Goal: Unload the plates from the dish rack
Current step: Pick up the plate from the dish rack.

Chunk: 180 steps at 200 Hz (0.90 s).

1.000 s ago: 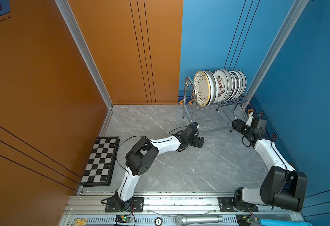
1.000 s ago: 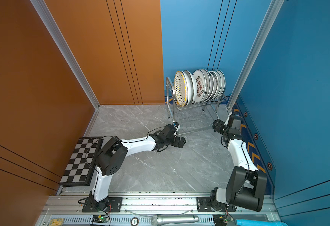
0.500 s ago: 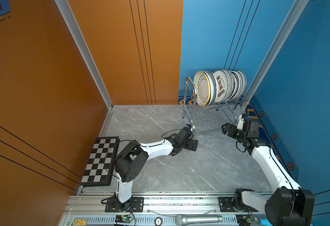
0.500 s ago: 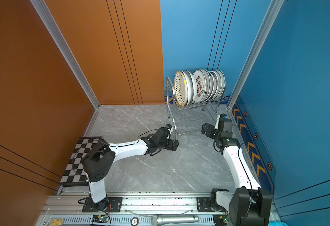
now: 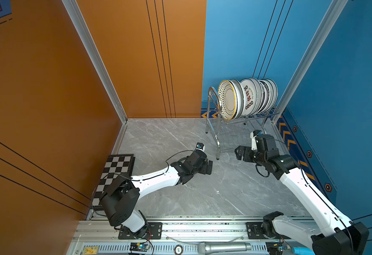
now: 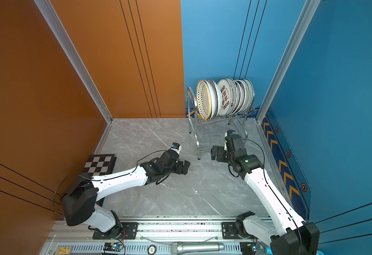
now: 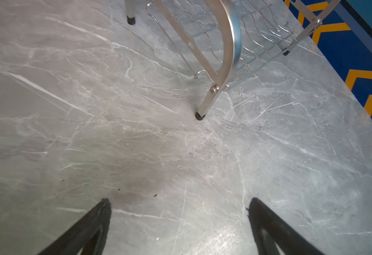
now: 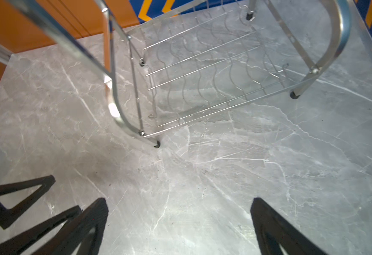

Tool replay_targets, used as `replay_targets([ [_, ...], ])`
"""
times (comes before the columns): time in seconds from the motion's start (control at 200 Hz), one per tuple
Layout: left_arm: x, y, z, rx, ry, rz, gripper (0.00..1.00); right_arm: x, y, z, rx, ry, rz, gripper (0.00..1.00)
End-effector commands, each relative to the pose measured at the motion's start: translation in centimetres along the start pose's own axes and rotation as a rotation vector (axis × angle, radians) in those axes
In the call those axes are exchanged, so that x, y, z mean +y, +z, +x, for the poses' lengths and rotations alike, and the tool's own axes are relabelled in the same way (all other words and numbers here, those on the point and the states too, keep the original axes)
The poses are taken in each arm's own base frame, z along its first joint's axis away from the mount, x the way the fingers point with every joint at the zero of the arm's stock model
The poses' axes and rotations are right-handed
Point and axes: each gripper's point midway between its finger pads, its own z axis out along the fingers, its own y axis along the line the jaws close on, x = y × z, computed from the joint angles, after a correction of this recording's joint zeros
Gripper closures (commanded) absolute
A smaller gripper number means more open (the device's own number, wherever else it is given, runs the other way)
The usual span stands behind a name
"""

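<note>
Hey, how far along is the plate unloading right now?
Done: nothing yet; the plates all stand in the upper tier of the dish rack. In hand: nothing; the left gripper and right gripper are both open and empty, low near its legs. Left: every plate.

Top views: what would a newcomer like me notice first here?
A row of white patterned plates stands on edge on the upper shelf of a shiny steel dish rack in the far corner by the blue wall. In front of it, over the grey marbled table, the left gripper and right gripper are both open and empty. A chequered board lies by the orange wall.
</note>
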Motion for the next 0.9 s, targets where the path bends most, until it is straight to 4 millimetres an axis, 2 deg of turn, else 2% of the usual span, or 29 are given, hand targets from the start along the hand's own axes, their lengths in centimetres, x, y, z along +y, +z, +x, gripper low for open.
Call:
replay_targets([
  [0.0, 3.2, -2.3, 0.8, 0.004, -0.006, -0.163, 0.02, 0.5, -2.7, -0.6, -0.041, -0.075, 0.027, 0.00],
  [0.09, 4.7, -3.8, 0.7, -0.002, -0.018, -0.215, 0.02, 3.0, -4.2, -1.5, -0.061, -0.091, -0.072, 0.00],
  [0.25, 5.1, -5.2, 0.9, -0.011, 0.053, -0.201, 0.02, 6.9, -7.3, -4.5, -0.151, -0.159, -0.158, 0.00],
  [0.496, 6.4, -6.5, 1.3, -0.036, 0.038, -0.225, 0.02, 9.7, -9.4, -10.2, -0.321, -0.155, -0.152, 0.00],
  [0.681, 6.5, -7.2, 1.9, -0.018, -0.010, -0.189, 0.01, 11.4, -8.2, -13.4, -0.322, -0.116, -0.166, 0.00],
  [0.896, 7.6, -8.3, 2.4, -0.032, -0.069, -0.167, 0.00, 11.4, -6.0, -16.1, -0.324, -0.043, -0.128, 0.02],
])
